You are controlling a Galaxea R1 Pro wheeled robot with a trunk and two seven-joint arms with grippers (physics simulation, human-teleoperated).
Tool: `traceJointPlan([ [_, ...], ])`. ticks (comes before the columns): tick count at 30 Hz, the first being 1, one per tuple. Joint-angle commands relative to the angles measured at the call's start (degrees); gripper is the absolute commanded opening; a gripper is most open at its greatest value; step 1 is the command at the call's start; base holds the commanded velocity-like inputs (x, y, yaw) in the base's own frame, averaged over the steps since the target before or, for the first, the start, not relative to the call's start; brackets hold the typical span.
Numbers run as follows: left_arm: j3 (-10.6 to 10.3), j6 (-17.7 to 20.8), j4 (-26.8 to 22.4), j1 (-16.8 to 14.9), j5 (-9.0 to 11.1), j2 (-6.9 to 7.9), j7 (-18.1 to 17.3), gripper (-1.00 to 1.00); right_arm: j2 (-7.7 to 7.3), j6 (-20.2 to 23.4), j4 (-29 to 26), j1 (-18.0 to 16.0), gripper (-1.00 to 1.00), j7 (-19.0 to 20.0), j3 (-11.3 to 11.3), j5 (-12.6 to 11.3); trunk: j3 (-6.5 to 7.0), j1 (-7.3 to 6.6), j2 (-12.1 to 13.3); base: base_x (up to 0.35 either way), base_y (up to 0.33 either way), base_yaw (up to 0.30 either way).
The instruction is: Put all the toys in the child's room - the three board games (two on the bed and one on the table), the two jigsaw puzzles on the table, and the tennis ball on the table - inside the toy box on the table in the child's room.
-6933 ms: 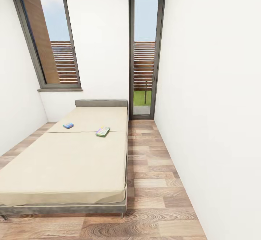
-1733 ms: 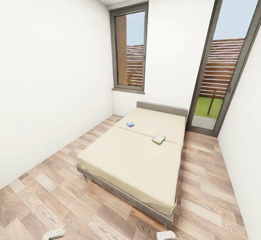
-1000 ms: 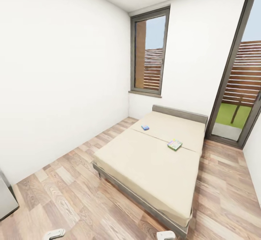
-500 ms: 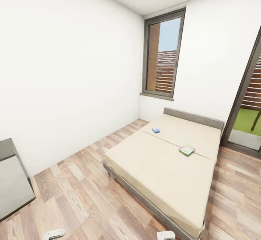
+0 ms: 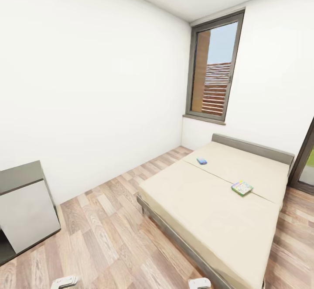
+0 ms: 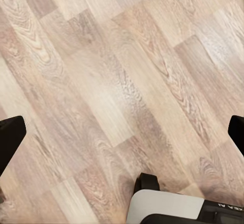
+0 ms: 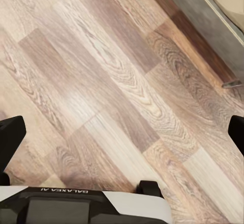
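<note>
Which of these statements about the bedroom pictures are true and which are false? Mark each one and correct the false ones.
1. Two board games lie on the bed. True: a small blue one and a multicolour one.
2. The two games touch each other. False: they lie apart on the mattress.
3. The floor is carpeted. False: it is wood plank.
4. A window stands in the wall behind the bed's headboard. True.
5. The left hand holds a game. False: its fingers are spread wide over bare floor, with nothing between them.
6. A grey and white cabinet stands against the wall, away from the bed. True.
</note>
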Motion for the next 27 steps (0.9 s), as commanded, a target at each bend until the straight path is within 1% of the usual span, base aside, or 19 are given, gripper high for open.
traceJointPlan([
  [1,0.4,0.4,-0.1,0.0,0.1,-0.02,-0.3,1.0,-0.04,0.5,-0.1,0.0,1.0,-0.4,0.5,-0.1,0.04,0.02,0.0,0.0,0.0,0.236],
  [9,0.4,0.4,-0.1,0.0,0.1,-0.02,-0.3,1.0,-0.04,0.5,-0.1,0.0,1.0,-0.4,0.5,-0.2,0.34,0.02,0.0,0.0,0.0,0.26],
  [27,0.3,0.3,-0.1,0.0,0.0,-0.28,-0.2,1.0,0.0,0.6,-0.1,0.0,1.0,-0.4,0.5,-0.5,0.37,0.02,0.0,0.0,0.0,0.287],
])
